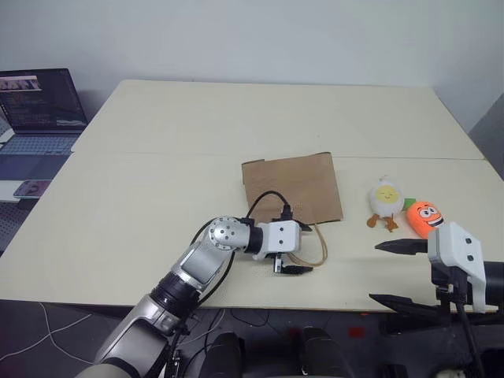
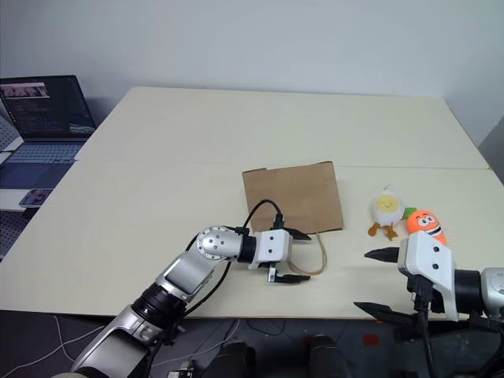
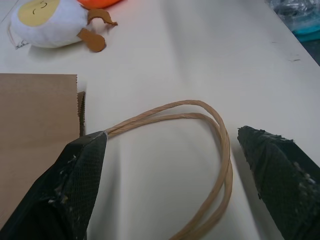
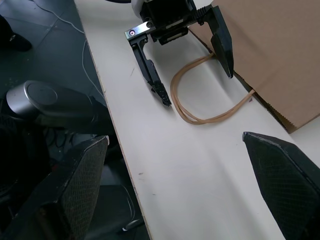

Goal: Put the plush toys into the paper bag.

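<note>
Left gripper [image 2: 295, 256] gapes around the paper bag's [image 2: 293, 197] handles [image 2: 315, 260]; right gripper [image 2: 378, 281] open, both fingers in view.

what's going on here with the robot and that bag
A two-armed robot is getting ready to pack two plush toys into a paper bag, which lies flat on the table. Its left pincer is open around the bag's cord handles, one finger on each side, not yet closed on them. The right pincer hangs open near the table's front edge. The egg toy and carrot toy lie side by side to the right of the bag, untouched.
</note>
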Controlling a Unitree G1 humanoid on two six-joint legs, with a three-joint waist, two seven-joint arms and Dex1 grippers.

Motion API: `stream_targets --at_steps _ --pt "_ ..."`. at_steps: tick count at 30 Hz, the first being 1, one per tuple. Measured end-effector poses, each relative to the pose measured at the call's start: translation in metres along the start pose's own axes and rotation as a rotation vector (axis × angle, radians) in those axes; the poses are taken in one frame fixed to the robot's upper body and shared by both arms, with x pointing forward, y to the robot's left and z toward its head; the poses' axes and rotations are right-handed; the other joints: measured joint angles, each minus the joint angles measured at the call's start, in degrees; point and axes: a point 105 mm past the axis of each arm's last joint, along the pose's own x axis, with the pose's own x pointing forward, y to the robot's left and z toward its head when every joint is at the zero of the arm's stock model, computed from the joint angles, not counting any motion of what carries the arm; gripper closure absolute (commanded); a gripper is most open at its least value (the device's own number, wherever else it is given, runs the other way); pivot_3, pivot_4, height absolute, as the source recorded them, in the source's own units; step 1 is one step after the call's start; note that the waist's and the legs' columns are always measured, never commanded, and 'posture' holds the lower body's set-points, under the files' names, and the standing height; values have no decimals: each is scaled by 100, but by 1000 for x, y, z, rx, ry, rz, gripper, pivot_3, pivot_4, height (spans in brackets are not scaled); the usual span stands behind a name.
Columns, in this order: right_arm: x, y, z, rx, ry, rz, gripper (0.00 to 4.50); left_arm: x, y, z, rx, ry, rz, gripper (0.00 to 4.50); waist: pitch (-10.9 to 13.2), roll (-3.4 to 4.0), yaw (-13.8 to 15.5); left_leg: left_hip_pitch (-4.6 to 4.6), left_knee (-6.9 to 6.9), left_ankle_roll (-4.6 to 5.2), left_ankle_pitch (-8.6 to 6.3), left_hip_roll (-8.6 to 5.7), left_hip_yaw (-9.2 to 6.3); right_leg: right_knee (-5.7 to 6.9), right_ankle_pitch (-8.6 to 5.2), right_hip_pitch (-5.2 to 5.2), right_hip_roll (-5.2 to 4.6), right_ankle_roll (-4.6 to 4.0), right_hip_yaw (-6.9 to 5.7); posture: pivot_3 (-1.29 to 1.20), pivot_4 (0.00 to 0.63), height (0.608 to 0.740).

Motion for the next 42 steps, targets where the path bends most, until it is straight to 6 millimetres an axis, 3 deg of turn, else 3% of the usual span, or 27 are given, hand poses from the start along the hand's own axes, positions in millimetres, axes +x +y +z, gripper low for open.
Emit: stream_targets --at_steps 2,5,18,25,30,36,39,42 --pt "0 1 0 0 -1 1 0 2 1 -1 -4 1 -2 29 0 0 0 0 1 0 0 0 1 0 0 0 0 1 0 0 150 740" --pt "-1 1 0 6 -7 0 0 4 3 2 10 -8 -6 590 0 -1 0 -1 2 0 0 0 0 0 0 0 0 2 0 0 150 740" --pt "-1 4 -2 24 -18 -17 0 6 -3 -1 3 -7 -65 4403 0 -1 -2 -1 3 0 0 -1 0 0 1 1 0 3 0 0 150 740" --pt "-1 3 0 16 -32 -33 0 6 4 5 40 -11 -55 4485 1 -3 -1 -2 4 0 0 -1 0 0 1 1 0 5 1 0 150 740" --pt "8 -5 8 10 -97 -94 0 -11 31 32 24 -85 23 4485 3 -6 -22 -3 5 0 0 0 -1 -1 1 0 1 7 0 0 150 740" --pt "36 -21 21 67 -213 -190 0 -39 54 62 -139 -214 78 4485 4 -10 -31 -4 5 0 0 2 -4 -1 1 -1 2 6 -2 0 150 740" --pt "55 -24 32 122 -300 -200 566 -44 59 68 -228 -250 62 4500 5 -10 -28 -6 4 0 0 1 -9 -2 1 -3 2 6 -5 0 150 740" --pt "73 -29 40 197 -372 -215 1587 -47 62 70 -282 -270 57 4500 5 -10 -28 -11 3 0 0 1 -12 -1 1 -8 2 5 -7 0 150 740"
